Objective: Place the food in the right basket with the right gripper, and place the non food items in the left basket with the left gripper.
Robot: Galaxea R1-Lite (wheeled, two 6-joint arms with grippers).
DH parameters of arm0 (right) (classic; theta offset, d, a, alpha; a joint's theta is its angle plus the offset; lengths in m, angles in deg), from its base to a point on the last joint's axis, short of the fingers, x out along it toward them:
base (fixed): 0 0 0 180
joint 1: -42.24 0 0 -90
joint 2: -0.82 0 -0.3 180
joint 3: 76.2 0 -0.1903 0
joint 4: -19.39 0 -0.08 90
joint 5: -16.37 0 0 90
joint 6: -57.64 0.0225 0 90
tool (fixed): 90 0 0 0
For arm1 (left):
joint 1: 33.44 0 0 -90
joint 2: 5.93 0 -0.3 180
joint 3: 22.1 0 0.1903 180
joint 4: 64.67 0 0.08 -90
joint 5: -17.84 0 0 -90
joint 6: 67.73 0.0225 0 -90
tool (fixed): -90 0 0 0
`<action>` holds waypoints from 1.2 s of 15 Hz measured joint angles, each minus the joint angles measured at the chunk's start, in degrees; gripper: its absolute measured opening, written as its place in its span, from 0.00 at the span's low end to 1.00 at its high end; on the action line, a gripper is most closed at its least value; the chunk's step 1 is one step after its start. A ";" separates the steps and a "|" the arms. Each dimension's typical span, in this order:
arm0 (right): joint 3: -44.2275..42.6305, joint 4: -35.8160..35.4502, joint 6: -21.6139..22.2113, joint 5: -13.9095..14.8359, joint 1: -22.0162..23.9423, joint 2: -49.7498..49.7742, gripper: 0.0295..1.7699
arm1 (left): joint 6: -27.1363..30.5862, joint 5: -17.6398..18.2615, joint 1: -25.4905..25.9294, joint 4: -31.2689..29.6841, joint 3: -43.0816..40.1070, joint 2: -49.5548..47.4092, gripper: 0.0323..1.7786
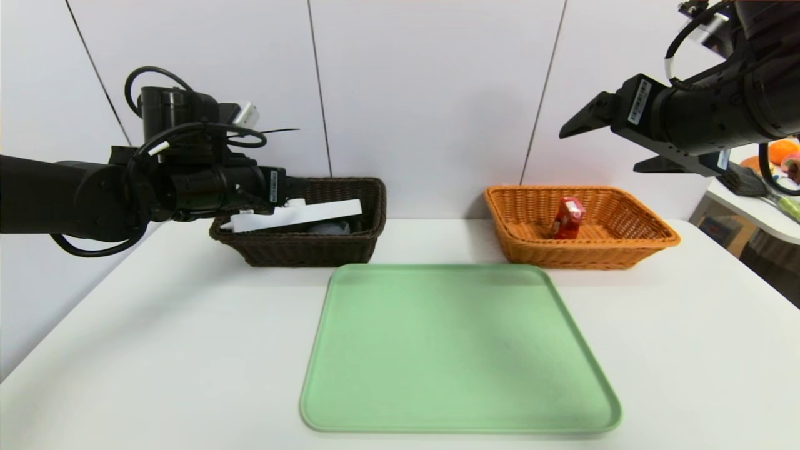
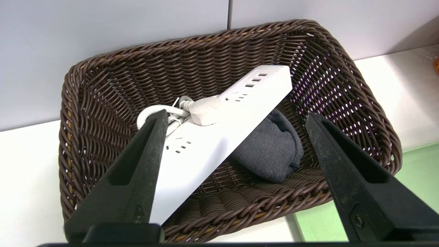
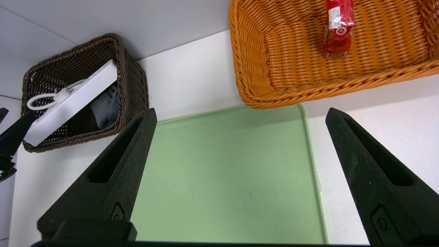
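Step in hand: looks like the tail end of the drop-off. The left gripper [image 2: 236, 116] hangs over the near rim of the dark brown basket [image 1: 312, 250] with its fingers spread wide and nothing pinched between them.
Power strip: the white power strip [image 2: 219, 137] lies slanted inside that basket, one end propped on the near rim, its coiled cord [image 2: 154, 111] tucked toward the back wall.
Cloth: the rolled dark grey cloth [image 2: 274, 151] sits on the basket floor, partly under the strip.
Food: the red snack packet [image 1: 569, 217] is in the orange-tan basket [image 1: 625, 250] at the far right of the tabletop, sitting on the basket floor, clear of the back wall.
Tray: the green tray [image 1: 459, 350] at the near middle of the tabletop has nothing on it.
Right gripper: the right gripper [image 3: 240, 113] is parked up high, fingers also spread, holding nothing.
Next move: I'd say just back the left arm out, lifting clear of the strip's propped end (easy to snag it).
View gaps: only the left wrist view shows the cloth and the strip's sockets properly; the head view barely catches the cloth. The right wrist view shows the packet's white markings and both baskets at once.
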 joint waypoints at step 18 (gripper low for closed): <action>4.33 0.06 -12.90 0.28 0.00 4.19 0.96 | 6.63 -4.43 -0.55 0.12 -1.55 -7.46 0.94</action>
